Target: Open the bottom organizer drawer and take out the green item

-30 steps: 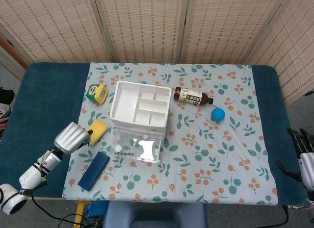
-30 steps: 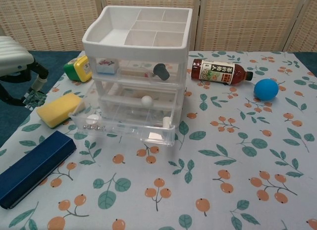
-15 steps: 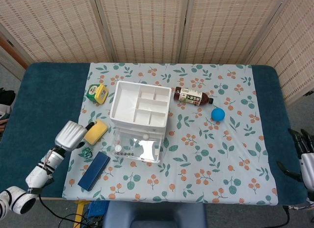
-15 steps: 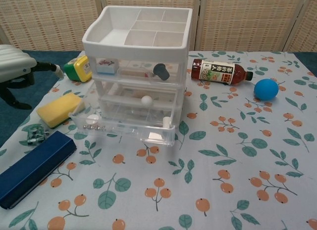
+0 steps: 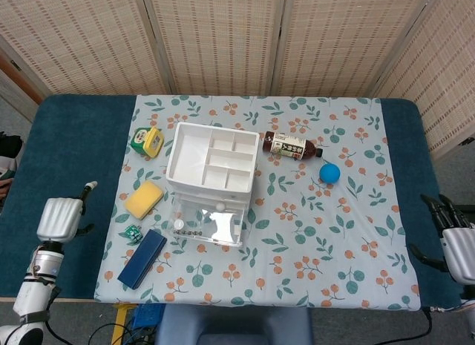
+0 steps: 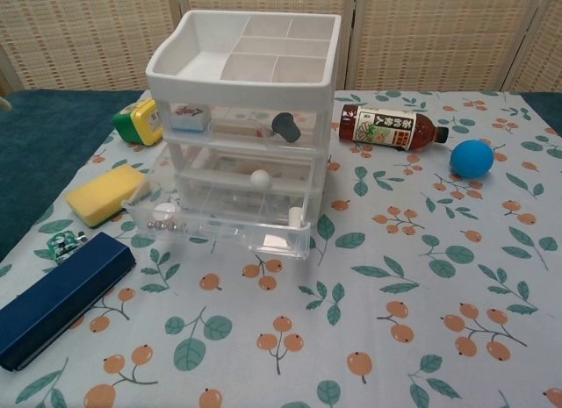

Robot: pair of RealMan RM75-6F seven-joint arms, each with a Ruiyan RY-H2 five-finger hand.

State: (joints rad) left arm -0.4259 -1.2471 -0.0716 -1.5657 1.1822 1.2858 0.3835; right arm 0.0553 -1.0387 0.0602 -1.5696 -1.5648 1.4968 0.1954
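Note:
The white and clear organizer point(image 5: 211, 167) point(image 6: 246, 83) stands mid-table with its bottom drawer point(image 5: 205, 228) point(image 6: 219, 222) pulled out; small beads lie inside. The small green item point(image 5: 133, 233) point(image 6: 63, 244) lies on the floral cloth, between the yellow sponge and the navy box. My left hand point(image 5: 61, 217) hovers over the bare blue table far to the left, holding nothing, thumb out. At the table's right edge my right hand point(image 5: 456, 240) stays with its fingers apart, empty. The chest view shows neither hand.
A yellow sponge point(image 5: 144, 199) point(image 6: 104, 194) and a navy box point(image 5: 142, 257) point(image 6: 61, 296) lie left of the organizer. A green-yellow container point(image 5: 147, 140) sits behind them. A brown bottle point(image 5: 292, 146) point(image 6: 391, 127) and a blue ball point(image 5: 329, 173) point(image 6: 472, 158) lie to the right.
My left hand let go of the green item, which now lies on the cloth by the navy box. The hand then drew back leftward, out of the chest view.

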